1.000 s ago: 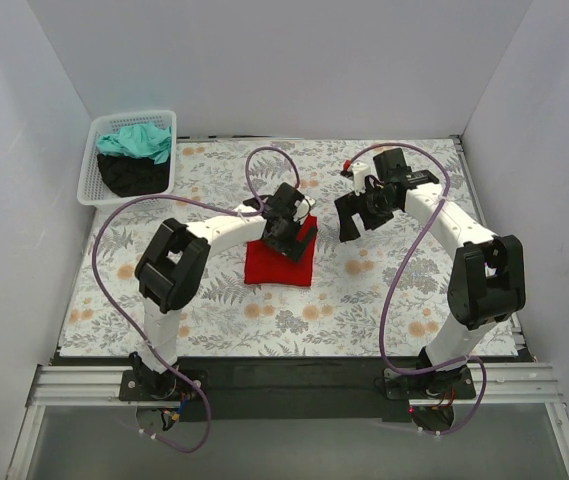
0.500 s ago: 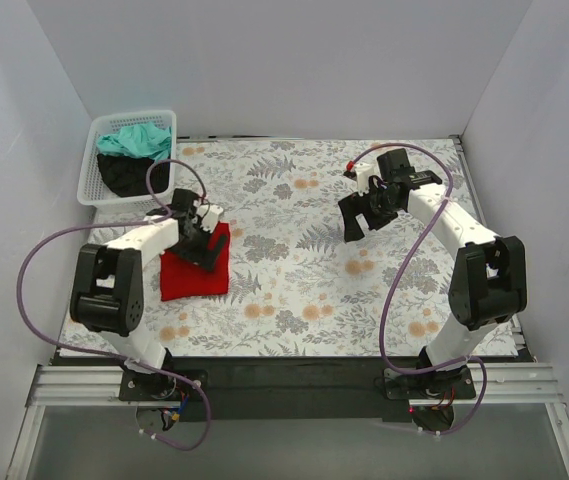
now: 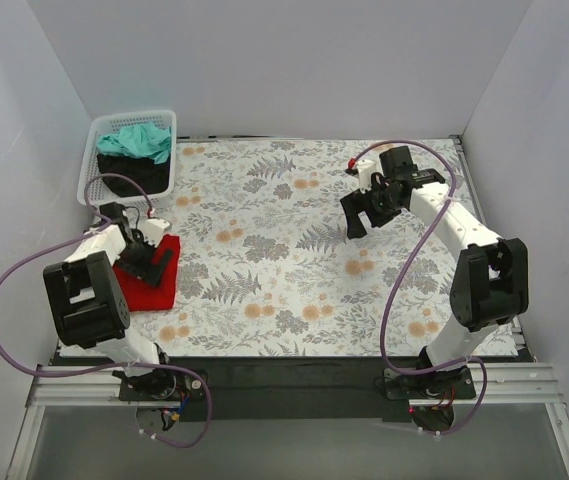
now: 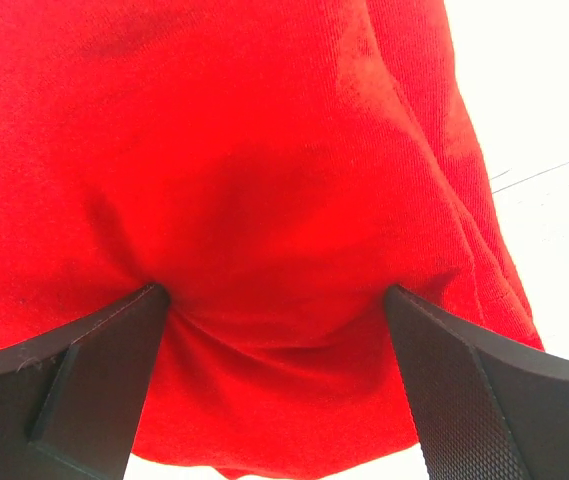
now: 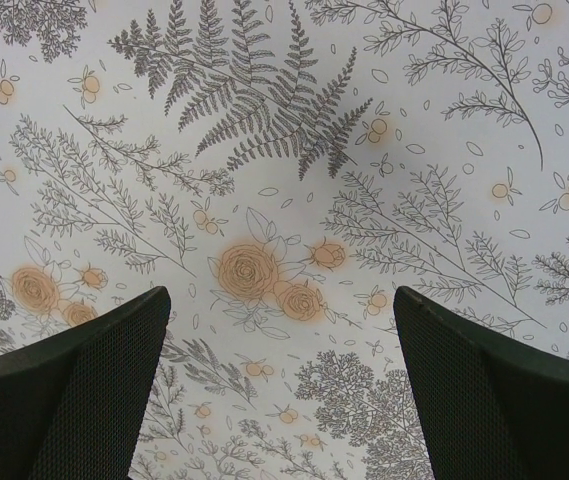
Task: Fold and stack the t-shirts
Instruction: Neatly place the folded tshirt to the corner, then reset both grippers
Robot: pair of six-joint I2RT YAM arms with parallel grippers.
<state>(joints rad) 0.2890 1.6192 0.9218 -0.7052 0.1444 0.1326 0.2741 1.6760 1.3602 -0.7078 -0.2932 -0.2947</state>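
The folded red t-shirt (image 3: pixel 150 291) lies at the table's left edge and fills the left wrist view (image 4: pixel 264 150). My left gripper (image 3: pixel 147 262) sits on top of it, jaws spread wide and pressed into the cloth (image 4: pixel 276 312), which bunches between the fingers. A teal t-shirt (image 3: pixel 136 140) and a black t-shirt (image 3: pixel 132 174) lie crumpled in the white basket (image 3: pixel 88 176) at the back left. My right gripper (image 3: pixel 359 214) hovers open and empty over the floral tablecloth at the right (image 5: pixel 279 320).
The floral tablecloth (image 3: pixel 294 270) covers the table. White walls stand close on the left, back and right. The basket stands just behind the left gripper. Purple cables loop from both arms.
My left gripper has slid the red t-shirt from the table's middle to the left edge. The right arm has barely moved.
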